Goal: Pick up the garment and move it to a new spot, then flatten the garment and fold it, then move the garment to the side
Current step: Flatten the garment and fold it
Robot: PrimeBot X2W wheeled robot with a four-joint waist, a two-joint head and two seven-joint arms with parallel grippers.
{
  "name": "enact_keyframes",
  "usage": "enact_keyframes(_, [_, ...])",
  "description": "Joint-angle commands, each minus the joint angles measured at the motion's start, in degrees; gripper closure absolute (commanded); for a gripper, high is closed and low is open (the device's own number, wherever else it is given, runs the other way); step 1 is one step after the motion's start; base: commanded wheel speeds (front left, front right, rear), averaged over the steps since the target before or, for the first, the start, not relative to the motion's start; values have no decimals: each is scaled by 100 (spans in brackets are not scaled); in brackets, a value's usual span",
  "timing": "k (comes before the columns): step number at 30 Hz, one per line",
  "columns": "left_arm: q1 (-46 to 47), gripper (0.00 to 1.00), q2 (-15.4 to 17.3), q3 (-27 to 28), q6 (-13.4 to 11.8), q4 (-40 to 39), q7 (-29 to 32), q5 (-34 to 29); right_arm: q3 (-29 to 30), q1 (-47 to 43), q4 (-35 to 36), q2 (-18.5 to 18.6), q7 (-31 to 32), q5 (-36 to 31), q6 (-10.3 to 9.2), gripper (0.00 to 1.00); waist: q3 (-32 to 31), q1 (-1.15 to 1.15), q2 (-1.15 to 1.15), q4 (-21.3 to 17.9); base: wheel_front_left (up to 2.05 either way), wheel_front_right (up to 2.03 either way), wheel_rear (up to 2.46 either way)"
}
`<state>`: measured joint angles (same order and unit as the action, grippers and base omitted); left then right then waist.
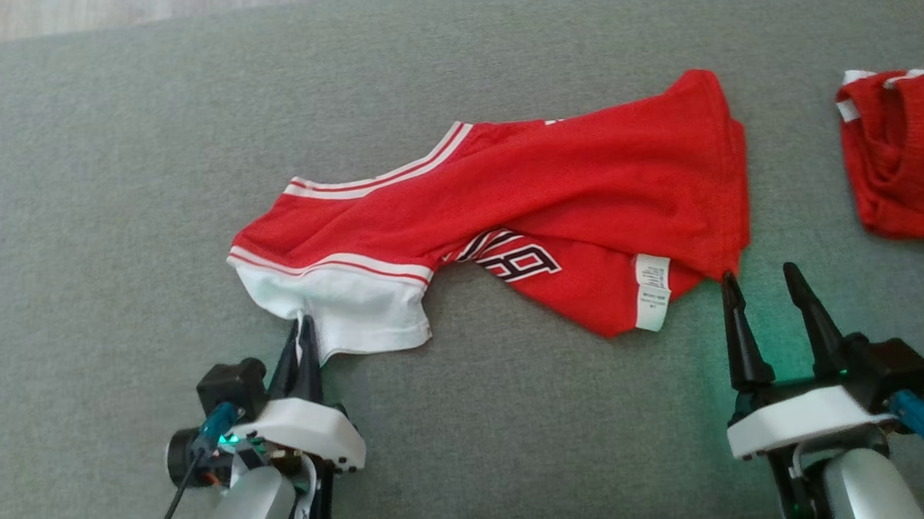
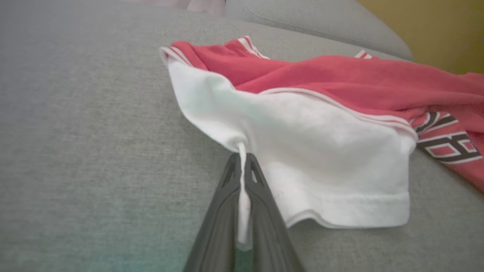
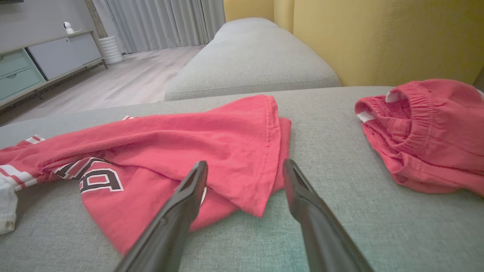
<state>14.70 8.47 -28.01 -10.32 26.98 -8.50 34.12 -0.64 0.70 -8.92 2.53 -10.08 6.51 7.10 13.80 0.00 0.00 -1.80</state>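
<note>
- We judge the step in hand to be the spreading-out before the fold: the garment [image 1: 552, 202] lies twisted and bunched across the grey sofa [image 1: 121, 187], not yet flat.
- Our left claw [image 1: 305, 330] is clamped on the edge of the white sleeve [image 1: 356, 309]. In the left wrist view a thin pinch of white cloth runs down between the closed fingers.
- Our right claw [image 1: 760, 274] stands apart and holds nothing, its left fingertip just at the lower hem corner [image 1: 720, 270] of the red cloth.
- The next move, as we read it, calls for the right claw to close on that corner. Both arms would then draw apart to pull the twist out.
- The garment is a soft red knit jersey with white stripes at the trim, dark outlined lettering [image 1: 520, 261] partly buried in a fold, and a white tag [image 1: 653, 291] turned outward. It drapes limply and creases easily.
- The sofa cover is a coarse woven fabric and is likely to grip the cloth a little.
- A second red piece, shorts [image 1: 900, 160] with a gathered waistband, lies well apart to the right.
</note>
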Motion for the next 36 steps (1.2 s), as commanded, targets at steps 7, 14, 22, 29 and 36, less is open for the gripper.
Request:
enact_keyframes(7, [22,100,248,274,-158,-755,-261,-137,22,459,-254,34,63,411,39,0,36,0,0,171,0,0,0])
enact_keyframes(14, [-110,100,356,247,-270,-1195,-162,-164,94,838,-1095,34,196,839,39,0,97,0,0,330,0,0,0])
enact_keyframes(22, [-229,100,413,235,-351,-1351,-101,-141,-284,884,-1528,34,151,1569,39,0,78,0,0,355,0,0,0])
enact_keyframes(29, [-272,100,462,226,-404,-1443,-63,-136,-489,1115,-1592,34,-8,1824,39,0,82,0,0,319,0,0,0])
enact_keyframes(36, [-279,100,494,204,-431,-1513,-34,-131,-438,1327,-1632,34,-54,1809,39,0,104,0,0,313,0,0,0])
